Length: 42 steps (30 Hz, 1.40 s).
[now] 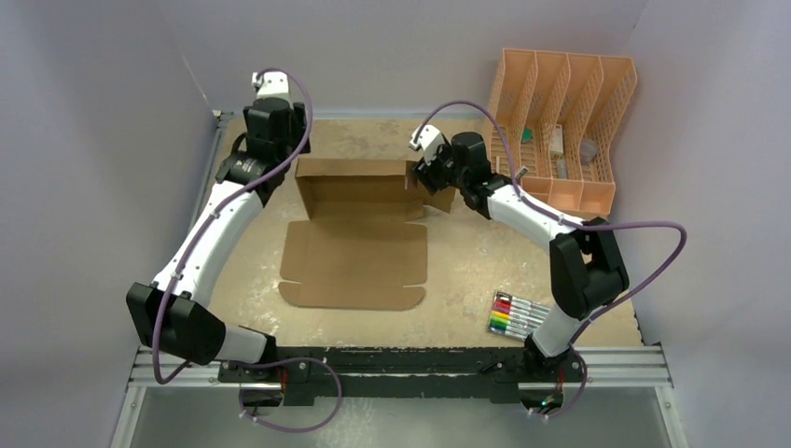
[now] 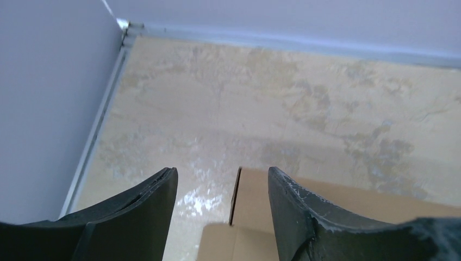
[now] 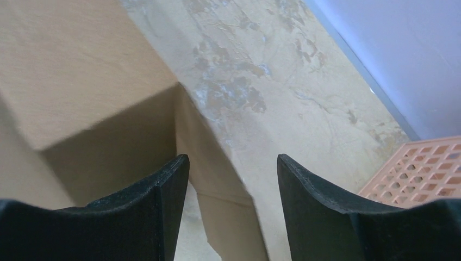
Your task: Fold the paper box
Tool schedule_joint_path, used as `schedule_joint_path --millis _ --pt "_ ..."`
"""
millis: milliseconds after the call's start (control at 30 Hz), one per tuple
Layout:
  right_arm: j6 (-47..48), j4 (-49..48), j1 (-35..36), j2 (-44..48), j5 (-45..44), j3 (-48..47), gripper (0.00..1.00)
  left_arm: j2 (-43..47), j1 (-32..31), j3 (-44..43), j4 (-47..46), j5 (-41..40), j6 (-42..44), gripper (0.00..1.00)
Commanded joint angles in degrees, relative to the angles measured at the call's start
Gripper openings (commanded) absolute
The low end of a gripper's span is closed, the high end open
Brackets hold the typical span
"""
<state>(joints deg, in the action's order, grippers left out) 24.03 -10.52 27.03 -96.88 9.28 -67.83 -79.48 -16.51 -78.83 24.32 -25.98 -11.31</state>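
Cardboard paper box point(image 1: 359, 257) lay half-folded, back wall raised; left hand point(image 2: 222, 176) and right hand point(image 3: 232, 163), fingers spread, flanked its far corners.

paper box point(image 1: 359, 245): is showing plain brown, unpatterned;
table point(image 1: 485, 252): is showing beige, mottled with pale grey patches;
organizer point(image 1: 562, 89): is showing peach, with a slotted lattice;
markers point(image 1: 516, 315): are showing red, green and yellow bands;
arms point(image 1: 219, 229): are showing white and black;
cables point(image 1: 653, 227): are showing purple
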Motion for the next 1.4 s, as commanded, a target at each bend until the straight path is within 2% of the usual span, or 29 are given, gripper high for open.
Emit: schedule_joint_path --millis 0,233,467,900,1167,1233,1367 --pt "-1.03 0.15 -2.12 2.64 1.02 -2.48 0.64 -2.33 0.25 -7.26 0.70 2.61 3.31 0.62" --pt "-2.58 -0.40 -3.37 3.66 4.30 0.43 0.63 -8.49 0.30 -7.39 0.07 8.92 3.78 0.62" --pt "-7.14 -1.33 -3.36 2.66 6.52 1.61 0.60 -9.96 0.25 -4.33 0.69 6.94 3.47 0.63" --pt "-19.26 -3.10 -1.11 1.03 11.33 1.27 0.37 -9.24 0.25 2.59 0.42 12.40 -3.67 0.63" --pt "-25.93 -4.61 2.20 0.93 8.76 0.46 0.31 -8.15 0.25 3.01 -1.14 15.84 -7.63 0.62" --pt "-25.69 -4.17 2.23 1.21 5.66 0.57 0.31 -8.16 0.25 3.43 -1.31 15.72 -7.93 0.62" --pt "-24.51 -2.12 2.09 3.89 -2.17 1.14 0.41 -8.19 0.25 3.79 -0.41 13.65 -7.25 0.62"
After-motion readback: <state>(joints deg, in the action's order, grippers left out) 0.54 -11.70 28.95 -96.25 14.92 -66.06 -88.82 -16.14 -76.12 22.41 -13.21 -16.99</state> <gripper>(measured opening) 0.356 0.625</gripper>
